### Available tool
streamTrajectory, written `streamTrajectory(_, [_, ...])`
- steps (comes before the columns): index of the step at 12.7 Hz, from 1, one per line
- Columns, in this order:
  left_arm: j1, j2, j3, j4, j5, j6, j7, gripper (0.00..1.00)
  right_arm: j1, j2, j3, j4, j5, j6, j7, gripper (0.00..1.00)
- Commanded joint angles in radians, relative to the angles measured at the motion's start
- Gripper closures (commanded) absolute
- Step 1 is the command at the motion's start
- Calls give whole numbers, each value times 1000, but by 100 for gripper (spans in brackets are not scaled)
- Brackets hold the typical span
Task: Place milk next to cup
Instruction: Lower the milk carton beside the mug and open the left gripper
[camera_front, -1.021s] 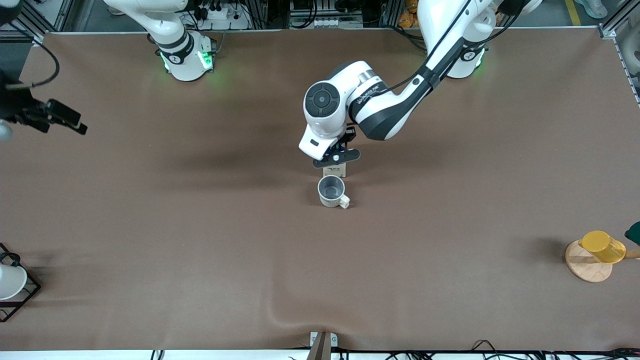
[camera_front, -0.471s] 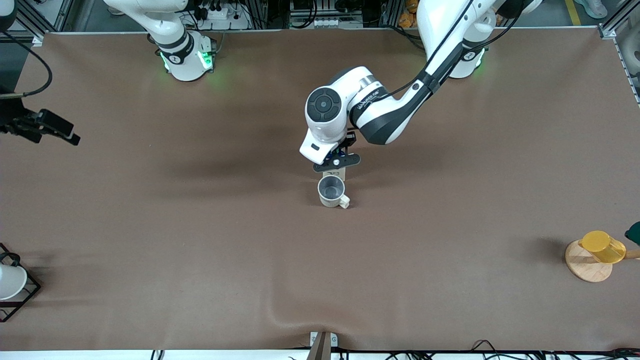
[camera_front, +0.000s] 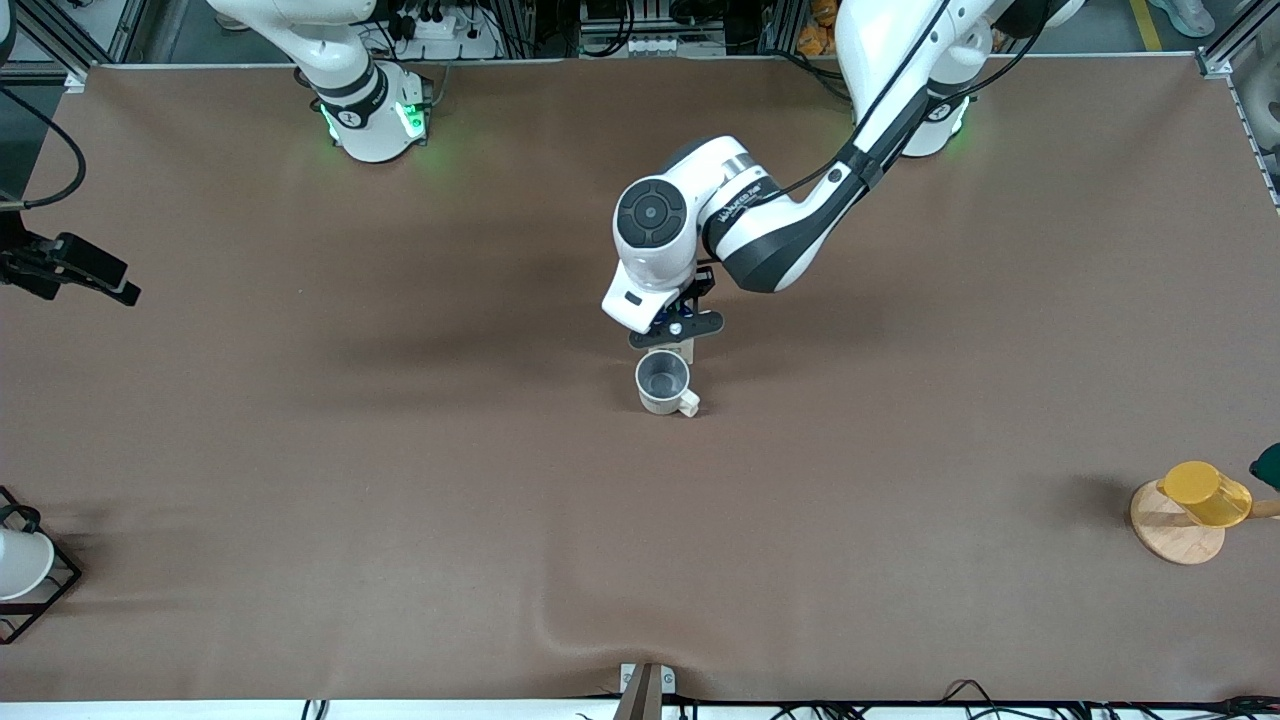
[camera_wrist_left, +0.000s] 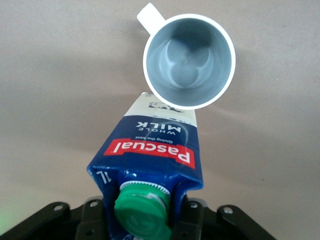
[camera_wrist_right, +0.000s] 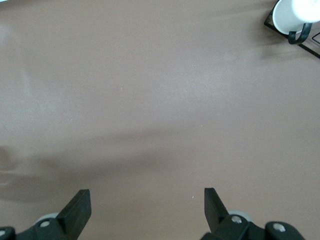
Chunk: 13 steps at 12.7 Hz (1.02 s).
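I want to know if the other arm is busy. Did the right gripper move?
Yes. The right gripper slid toward the table's edge at the right arm's end and nearer the front camera, judged against the right arm's base.

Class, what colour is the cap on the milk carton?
Green. The milk's round cap shows best in the left wrist view, at the carton's top.

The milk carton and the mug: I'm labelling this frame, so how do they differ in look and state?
The milk carton is dark blue and white with a red band and green cap; the mug is plain off-white with a grey inside. The carton is capped and held in the left gripper; the mug is open, empty, and stands free on the table. They sit close together; the right gripper waits open.
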Motion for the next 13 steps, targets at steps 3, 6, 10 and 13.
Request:
streamTrajectory(3, [2, -99, -2, 18, 15, -19, -1, 0, -16, 25, 12, 56, -33, -21, -6, 0])
streamTrajectory(6, [9, -186, 3, 36, 28, -128, 31, 0, -10, 26, 12, 70, -33, -31, -4, 0])
streamTrajectory(10, [223, -261, -6, 47, -35, -142, 224, 0, -8, 28, 12, 75, -38, -36, -6, 0])
streamTrajectory(13, [337, -312, -2, 44, -46, -198, 384, 0, -7, 31, 12, 91, -54, -48, -6, 0])
